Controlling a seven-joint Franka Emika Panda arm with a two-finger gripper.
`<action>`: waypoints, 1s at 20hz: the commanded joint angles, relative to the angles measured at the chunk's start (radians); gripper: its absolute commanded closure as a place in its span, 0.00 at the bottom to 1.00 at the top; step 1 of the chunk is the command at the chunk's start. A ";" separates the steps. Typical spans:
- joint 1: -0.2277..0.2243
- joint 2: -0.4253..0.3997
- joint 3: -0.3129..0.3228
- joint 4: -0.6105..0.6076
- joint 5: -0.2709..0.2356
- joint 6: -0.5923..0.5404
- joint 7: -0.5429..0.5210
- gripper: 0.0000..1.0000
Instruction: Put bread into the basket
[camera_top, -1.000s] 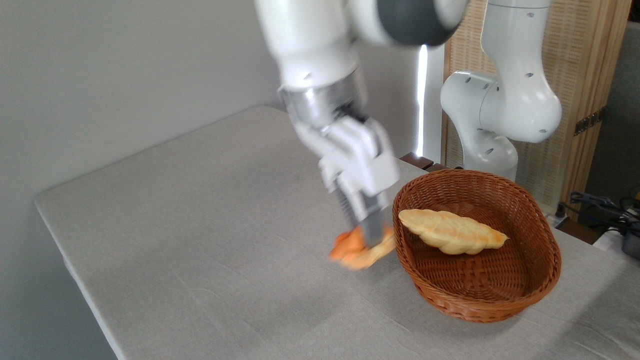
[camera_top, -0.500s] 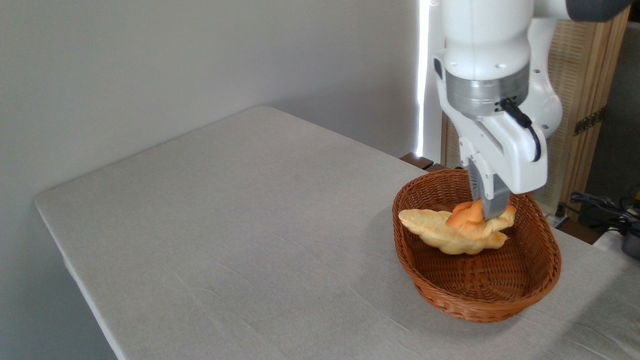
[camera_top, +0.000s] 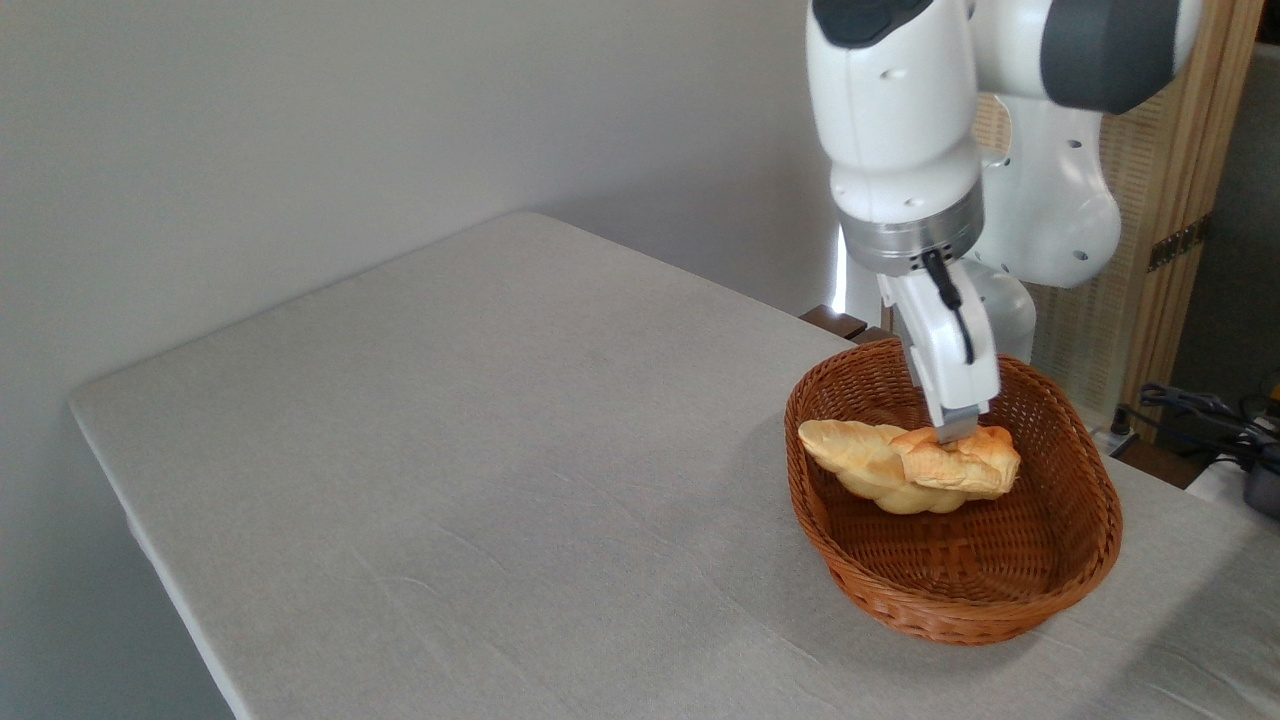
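Observation:
The orange-golden knotted bun, the bread (camera_top: 962, 466), lies inside the reddish-brown wicker basket (camera_top: 985, 612), resting against the right end of a long pale braided loaf (camera_top: 848, 452). My gripper (camera_top: 957, 432) hangs straight over the basket and points down. Its grey fingertip touches the top of the bun. I see the gripper edge-on, so the gap between its fingers is hidden and I cannot make out whether it still grips the bun.
The basket stands at the right end of the grey-covered table (camera_top: 480, 430). A wooden slatted panel (camera_top: 1170, 170) and cables (camera_top: 1210, 410) lie behind the table at the right. A grey wall runs along the back.
The gripper carried the bun from the table left of the basket over the rim and into the basket. It then turned its wrist, and the bun now sits lower against the loaf.

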 joint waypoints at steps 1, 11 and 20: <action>-0.019 -0.001 0.009 -0.011 -0.014 0.046 0.002 0.00; -0.064 0.113 -0.004 0.363 -0.048 0.126 -0.042 0.00; -0.065 0.331 -0.023 0.608 -0.382 0.123 -0.735 0.00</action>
